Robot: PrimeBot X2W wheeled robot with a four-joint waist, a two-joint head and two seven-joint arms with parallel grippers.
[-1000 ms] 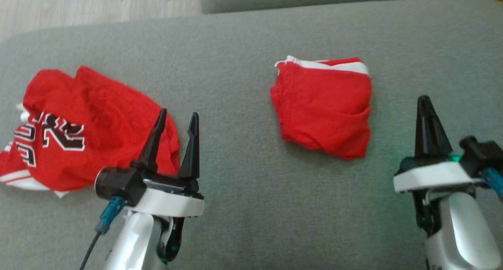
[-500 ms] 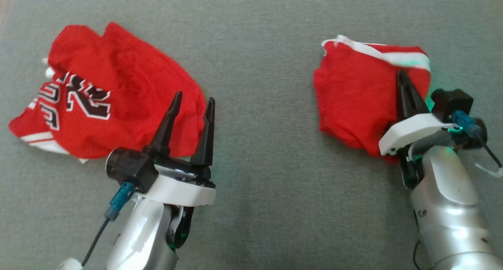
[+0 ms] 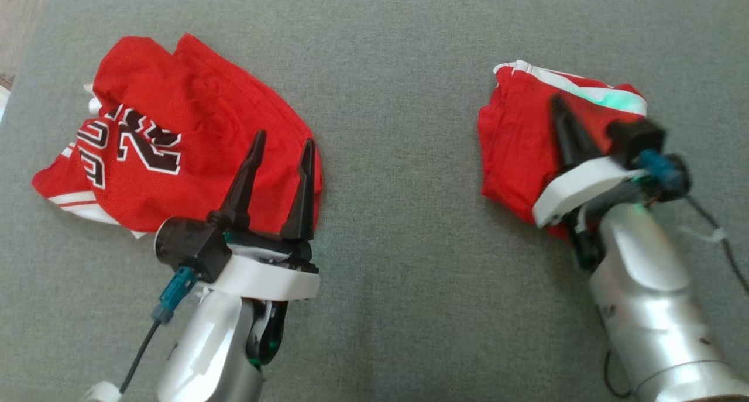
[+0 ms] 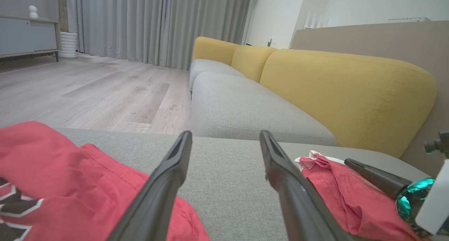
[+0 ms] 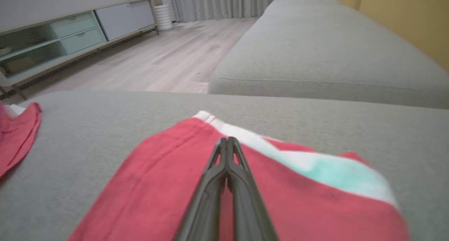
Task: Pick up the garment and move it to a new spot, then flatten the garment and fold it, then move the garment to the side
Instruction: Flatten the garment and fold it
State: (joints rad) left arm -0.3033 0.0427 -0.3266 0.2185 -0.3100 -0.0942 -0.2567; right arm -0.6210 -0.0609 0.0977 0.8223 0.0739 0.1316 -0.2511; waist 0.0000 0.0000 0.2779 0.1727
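Task item: the folded garment (image 3: 515,150), red with a white band (image 3: 585,92) along its top edge, lies right of centre in the head view on the grey sofa seat (image 3: 398,127).
Other item: a red jersey (image 3: 175,144) with black and white lettering lies loose at the left of the frame, well apart from the folded piece.
Right fingers (image 3: 564,127): pressed together with nothing between them. They sit over the upper right part of the folded garment, tips aimed at the white band. I cannot tell whether they bear on the cloth or ride just above it.
Left fingers (image 3: 302,179): spread wide and empty, over the jersey's right edge, lower left of centre.
Step, as I read it: the fold looks done and the shift to the side is what remains. Closed fingers suggest to me a push or drag, not a lift.
Risk one: a push could slide the top layer alone and open the fold, because the rough sofa fabric would hold the bottom layer back.
Risk two: the narrow closed tip could dig between layers or catch the band's hem, then drag the piece into a heap.
Risk three: the open left fingers could hook the jersey if I move that arm carelessly.
Risk four: a move toward the left of the frame would crowd the two reds together.
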